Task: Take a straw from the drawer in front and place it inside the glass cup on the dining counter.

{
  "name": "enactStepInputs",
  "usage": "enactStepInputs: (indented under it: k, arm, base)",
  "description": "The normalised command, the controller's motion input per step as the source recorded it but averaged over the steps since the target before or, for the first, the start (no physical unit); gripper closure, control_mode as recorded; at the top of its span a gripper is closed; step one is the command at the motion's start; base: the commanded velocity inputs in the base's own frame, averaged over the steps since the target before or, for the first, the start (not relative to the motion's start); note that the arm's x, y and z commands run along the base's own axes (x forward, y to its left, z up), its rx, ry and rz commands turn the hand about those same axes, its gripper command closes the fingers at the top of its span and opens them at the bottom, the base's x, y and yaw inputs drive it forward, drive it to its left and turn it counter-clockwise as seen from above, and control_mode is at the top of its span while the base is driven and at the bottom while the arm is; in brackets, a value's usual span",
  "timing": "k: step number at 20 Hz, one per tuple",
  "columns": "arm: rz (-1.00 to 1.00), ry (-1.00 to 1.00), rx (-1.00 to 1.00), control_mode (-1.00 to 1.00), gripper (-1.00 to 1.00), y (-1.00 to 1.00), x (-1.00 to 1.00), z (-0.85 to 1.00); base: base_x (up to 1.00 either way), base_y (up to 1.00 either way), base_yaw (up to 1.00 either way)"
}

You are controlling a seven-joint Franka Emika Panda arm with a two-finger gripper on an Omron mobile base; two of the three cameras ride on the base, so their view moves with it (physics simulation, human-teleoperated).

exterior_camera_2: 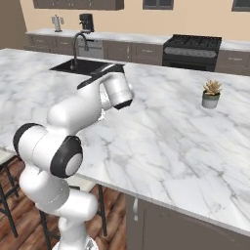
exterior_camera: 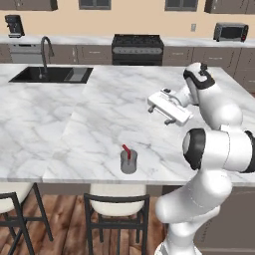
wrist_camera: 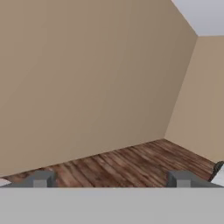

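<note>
My claw [wrist_camera: 111, 179] is standing wide open, gripping nothing, two dark fingertips [wrist_camera: 40, 179] pointing at tan walls and wood floor. One red straw [exterior_camera: 126, 151] is leaning inside one grey glass cup [exterior_camera: 128, 162], sitting near the front edge of the marble dining counter [exterior_camera: 60, 124]. One black sink [exterior_camera: 50, 74], one potted plant [exterior_camera_2: 211, 94], two stools [exterior_camera: 117, 211] are showing.

We see a black stove [exterior_camera: 137, 48], silver microwave [exterior_camera: 230, 32], black coffee machine [exterior_camera: 14, 25], small tan potted plant [exterior_camera_2: 212, 94], dark-framed stools [exterior_camera: 117, 211].
</note>
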Motion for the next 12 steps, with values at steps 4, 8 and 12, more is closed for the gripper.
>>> enactStepInputs:
  k: [4, 8, 12]
  arm:
    - [-0.01, 0.0, 0.0, -1.0, -1.0, -0.69, -1.0, 0.55]
    - [0.0, 0.0, 0.0, -1.0, -1.0, -0.64, -1.0, 0.23]
    - [0.0, 0.0, 0.0, -1.0, -1.0, -0.31, -0.75, 0.01]
  base:
    - [0.0, 0.0, 0.0]
    - [0.0, 0.0, 0.0]
    - [0.0, 0.0, 0.0]
